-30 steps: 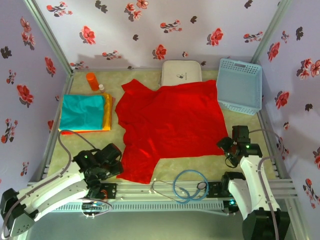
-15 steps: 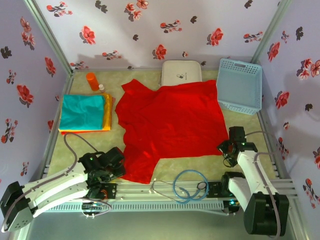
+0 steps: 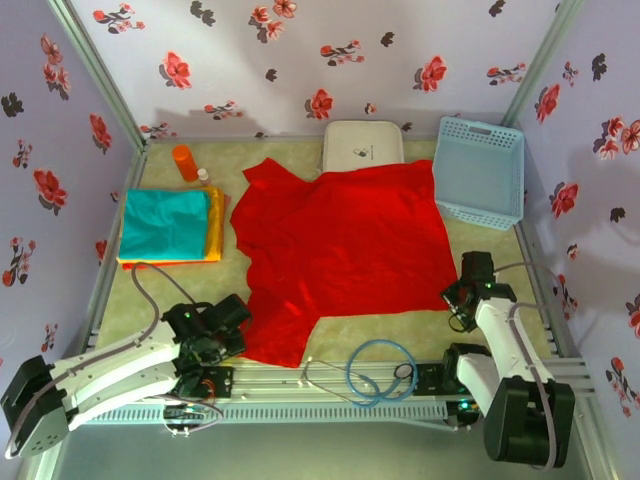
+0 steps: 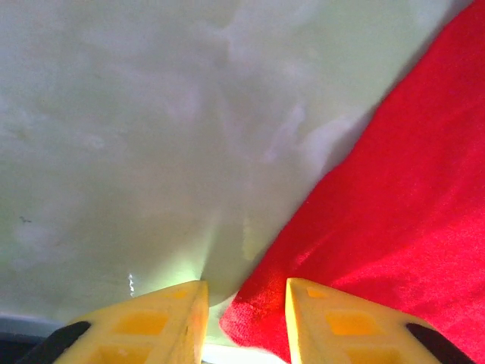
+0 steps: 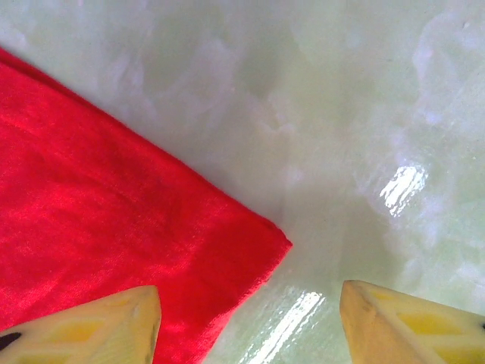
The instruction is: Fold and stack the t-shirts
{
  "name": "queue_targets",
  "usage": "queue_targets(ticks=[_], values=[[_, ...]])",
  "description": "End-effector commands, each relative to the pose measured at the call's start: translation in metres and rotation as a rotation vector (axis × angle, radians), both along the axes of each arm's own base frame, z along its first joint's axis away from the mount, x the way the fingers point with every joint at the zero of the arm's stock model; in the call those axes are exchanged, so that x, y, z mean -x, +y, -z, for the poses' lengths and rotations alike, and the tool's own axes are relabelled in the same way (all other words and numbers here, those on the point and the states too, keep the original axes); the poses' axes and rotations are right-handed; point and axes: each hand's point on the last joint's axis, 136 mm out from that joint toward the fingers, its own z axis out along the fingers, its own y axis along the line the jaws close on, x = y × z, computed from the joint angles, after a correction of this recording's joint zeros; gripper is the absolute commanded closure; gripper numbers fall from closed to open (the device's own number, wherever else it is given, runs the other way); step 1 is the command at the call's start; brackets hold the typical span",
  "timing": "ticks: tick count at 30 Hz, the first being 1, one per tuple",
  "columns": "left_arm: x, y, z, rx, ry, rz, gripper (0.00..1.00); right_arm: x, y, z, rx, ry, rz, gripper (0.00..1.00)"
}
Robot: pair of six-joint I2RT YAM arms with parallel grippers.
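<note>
I am at the pickup for the first fold. The red t-shirt [image 3: 340,250] lies spread open across the middle of the top view, hem toward the right of the frame. The folded stack [image 3: 165,222], teal on top, sits at the left.

At the bottom of its wrist view, the left gripper [image 4: 242,318] has its jaws narrow. The shirt's corner lies in the gap, close to the right-hand finger, and I judge it is not yet pinched. The right gripper [image 5: 250,326] stands wide, with a hem corner pointing into the gap from the left, nearer the left-hand finger.

To do this well, I would shift the right gripper toward the cloth so the corner sits centred. Both grippers should stay low on the table and bite deep enough to catch both layers. Then I would lift both corners evenly, or the hem will skew.

The wrist views show how each corner sits between the fingers, which the arm bodies hide from above. The top view gives the shirt's whole lie: a rumpled sleeve at upper left, and a bare strip of table beside the stack.
</note>
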Motion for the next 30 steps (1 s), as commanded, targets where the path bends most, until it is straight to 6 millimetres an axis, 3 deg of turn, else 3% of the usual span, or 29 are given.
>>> queue_targets(ticks=[1, 10, 21, 26, 30], values=[[-0.023, -0.023, -0.006, 0.067, -0.101, 0.024, 0.72, -0.014, -0.005, -0.008, 0.025, -0.021, -0.024, 0.39], [-0.036, -0.033, -0.012, 0.070, -0.142, 0.041, 0.77, -0.029, 0.010, 0.019, -0.060, 0.026, -0.098, 0.47], [-0.043, -0.040, -0.017, 0.079, -0.167, 0.045, 0.88, -0.040, 0.016, 0.017, -0.088, 0.008, -0.140, 0.83], [-0.046, -0.039, -0.026, 0.062, -0.180, 0.060, 0.98, -0.042, 0.018, 0.014, -0.093, -0.008, -0.162, 0.99], [-0.047, -0.035, -0.031, 0.035, -0.182, 0.084, 1.00, -0.046, 0.022, 0.011, -0.110, -0.042, -0.175, 1.00]])
